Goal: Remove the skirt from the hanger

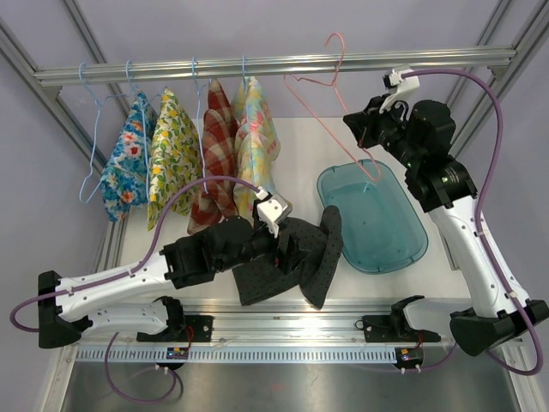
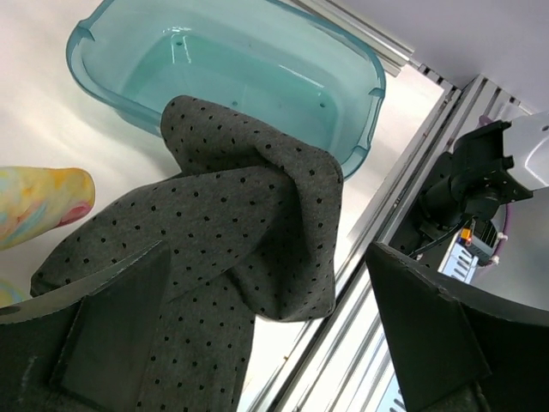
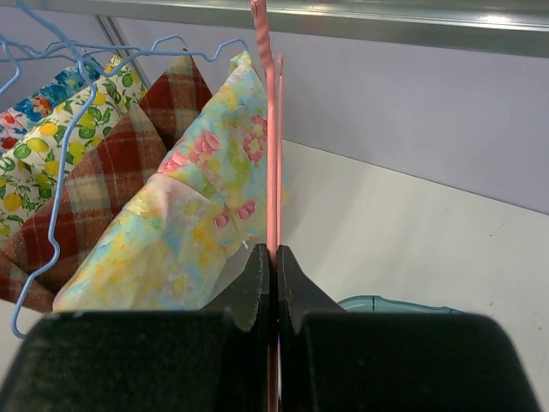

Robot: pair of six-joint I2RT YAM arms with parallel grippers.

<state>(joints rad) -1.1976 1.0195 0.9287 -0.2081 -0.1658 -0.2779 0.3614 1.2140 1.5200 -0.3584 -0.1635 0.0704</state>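
Observation:
The dark grey dotted skirt (image 1: 316, 251) lies crumpled on the table near the front rail, off the hanger. In the left wrist view it (image 2: 232, 215) drapes between and under my fingers. My left gripper (image 1: 290, 243) sits over the skirt with its jaws wide apart (image 2: 266, 257). The empty pink hanger (image 1: 322, 103) hangs from the rail. My right gripper (image 1: 364, 129) is shut on the hanger's wire (image 3: 271, 129), its fingertips pinched together (image 3: 274, 253).
A teal basin (image 1: 412, 253) stands right of the skirt in the top external view, and above it in the left wrist view (image 2: 129, 103). Several patterned skirts (image 1: 171, 146) hang on blue hangers along the rail (image 1: 446, 56) at the back left. The front rail (image 1: 283, 330) runs near the skirt.

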